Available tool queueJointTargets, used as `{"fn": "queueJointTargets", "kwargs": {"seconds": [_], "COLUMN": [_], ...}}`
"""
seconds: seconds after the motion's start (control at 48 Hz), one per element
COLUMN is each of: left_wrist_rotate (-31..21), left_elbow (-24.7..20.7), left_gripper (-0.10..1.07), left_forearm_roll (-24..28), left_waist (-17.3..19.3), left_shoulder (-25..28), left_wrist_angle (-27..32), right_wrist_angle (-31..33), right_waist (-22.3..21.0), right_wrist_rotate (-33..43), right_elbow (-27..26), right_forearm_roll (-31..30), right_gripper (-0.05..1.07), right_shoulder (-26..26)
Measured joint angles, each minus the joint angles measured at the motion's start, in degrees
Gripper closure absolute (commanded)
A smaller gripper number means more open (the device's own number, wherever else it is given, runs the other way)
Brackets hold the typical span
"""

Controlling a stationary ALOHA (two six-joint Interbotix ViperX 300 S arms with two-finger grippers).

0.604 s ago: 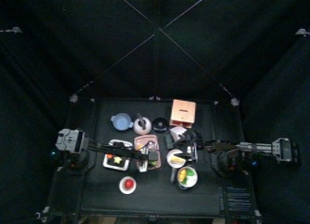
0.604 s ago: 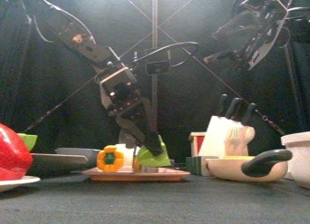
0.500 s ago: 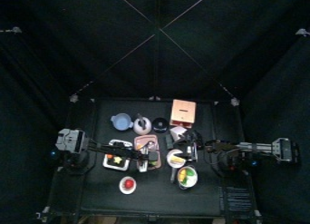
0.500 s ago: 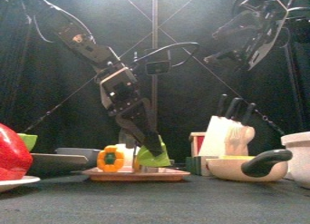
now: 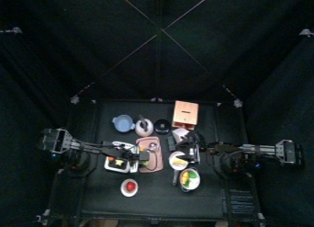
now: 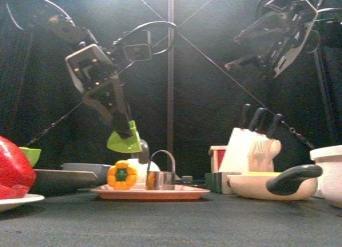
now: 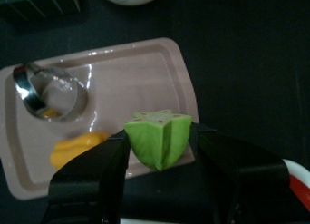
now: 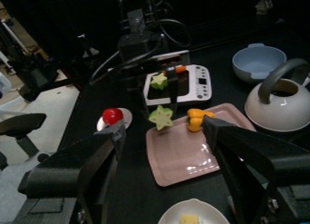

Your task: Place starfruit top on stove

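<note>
My left gripper (image 6: 124,134) is shut on the starfruit top (image 6: 126,144), a small yellow-green piece, and holds it in the air above the pink board (image 6: 150,192). The left wrist view shows the starfruit top (image 7: 160,141) between the jaws over the board (image 7: 133,78). It also shows in the right wrist view (image 8: 160,116). The stove (image 8: 201,82), black with a white rim, lies just beyond the board, and to its left in the top view (image 5: 119,155). My right gripper (image 8: 164,128) is open and empty, raised at the right (image 6: 274,36).
A yellow toy pepper (image 6: 122,174) and a metal measuring cup (image 7: 49,92) lie on the pink board. A red pepper on a plate (image 6: 11,171) stands front left. A knife block (image 6: 251,141), a pan (image 6: 274,183), a kettle (image 8: 281,101) and a blue bowl (image 8: 260,60) stand around.
My left gripper has lifted the starfruit top off the pink board and carried it up and to the left. The right arm has not moved.
</note>
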Motion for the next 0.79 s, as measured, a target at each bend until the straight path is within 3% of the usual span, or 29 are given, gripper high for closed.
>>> {"fn": "queueJointTargets", "kwargs": {"seconds": [0.375, 0.792], "left_wrist_rotate": [0.0, -0.09], "left_elbow": [11.87, 19.95], "left_gripper": [0.33, 0.19], "left_forearm_roll": [-3.96, -7.47], "left_waist": [0.7, 7.73], "left_shoulder": [-12.22, -21.09], "left_wrist_angle": [-0.26, -3.34], "right_wrist_angle": [0.0, 0.0], "right_waist": [0.0, -0.35], "right_wrist_rotate": [0.0, 0.0], "right_elbow": [0.0, -0.53], "right_forearm_roll": [0.0, 0.0], "right_gripper": [0.04, 0.04], "right_shoulder": [0.35, 2.11]}}
